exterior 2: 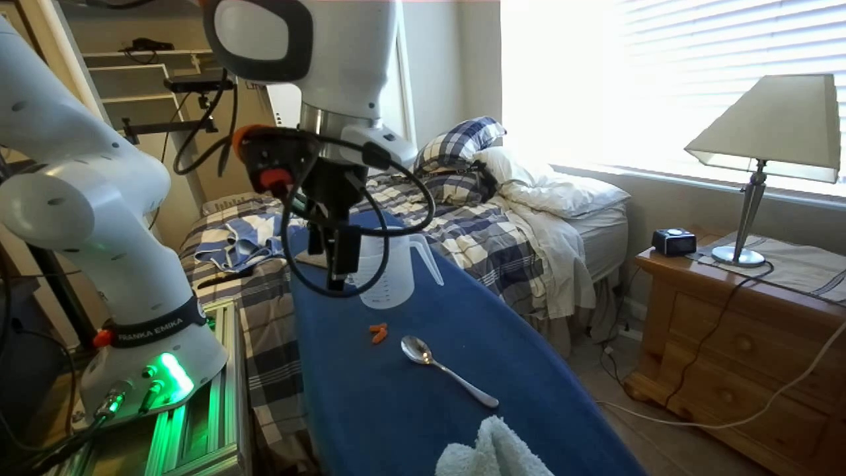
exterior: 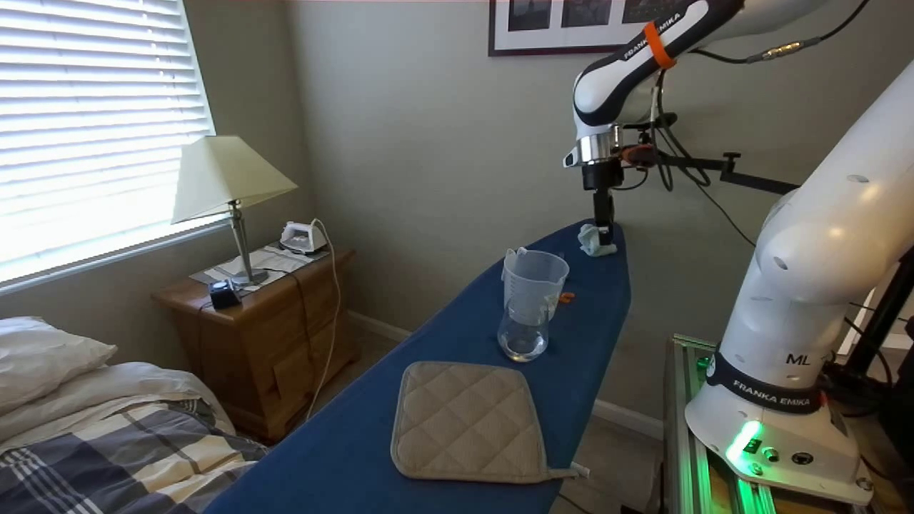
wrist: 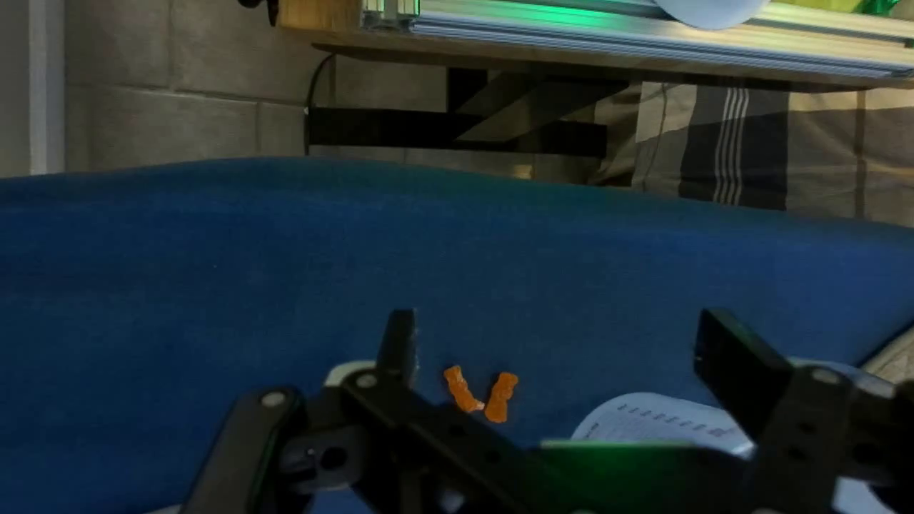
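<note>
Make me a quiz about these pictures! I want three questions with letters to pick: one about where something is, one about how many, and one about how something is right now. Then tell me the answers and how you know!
1. Where does the spoon lie?
A) on the nightstand
B) on the bed
C) on the blue ironing board

2. How many orange pieces show in the wrist view?
A) one
B) two
C) five

3. How are the robot's fingers?
A) open, holding nothing
B) shut tight
C) shut on the spoon

Answers:
1. C: an exterior view shows it lying on the blue surface, its bowl toward the orange pieces.
2. B: the wrist view shows a pair lying close together.
3. A: the wrist view shows them spread wide, with the orange pieces seen through the gap.
</note>
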